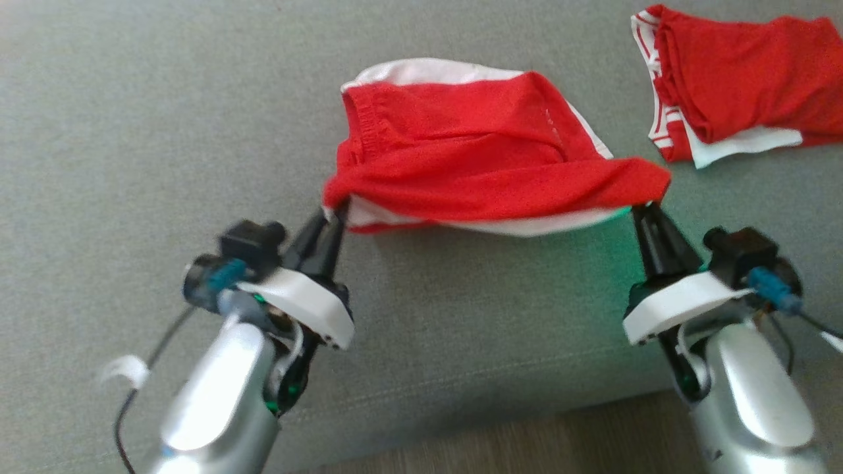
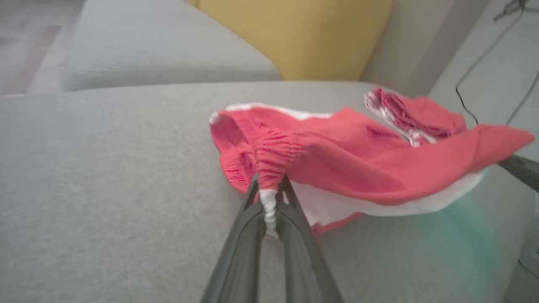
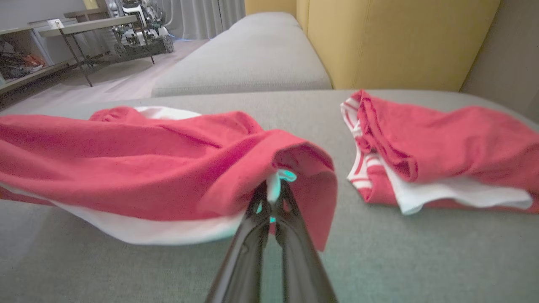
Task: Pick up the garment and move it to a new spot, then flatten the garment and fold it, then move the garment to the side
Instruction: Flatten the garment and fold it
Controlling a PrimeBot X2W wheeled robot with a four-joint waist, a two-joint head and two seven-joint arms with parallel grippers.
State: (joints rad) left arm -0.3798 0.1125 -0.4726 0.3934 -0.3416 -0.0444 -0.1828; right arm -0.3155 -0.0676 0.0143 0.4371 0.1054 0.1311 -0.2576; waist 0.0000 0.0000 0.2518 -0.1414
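The garment [image 1: 474, 145], red and white, hangs partly lifted off the grey sofa seat [image 1: 132, 131], just above centre toward 12 o'clock in the head view. The left gripper [image 1: 332, 220] pinches its 8 o'clock corner, with bunched waistband between the pressed fingers. The right gripper [image 1: 642, 214] pinches the 4 o'clock corner. To carry it well, both arms should probably rise together with the near edge taut, steering clear of the second garment [image 1: 737, 79] at 2 o'clock.

Folded red-and-white cloth [image 1: 744, 79]: cut off, upper right edge.
Left gripper [image 1: 334, 216]: tips under red-and-white garment [image 1: 487, 145] hem, centre.
Right gripper [image 1: 644, 209]: tips likewise covered.
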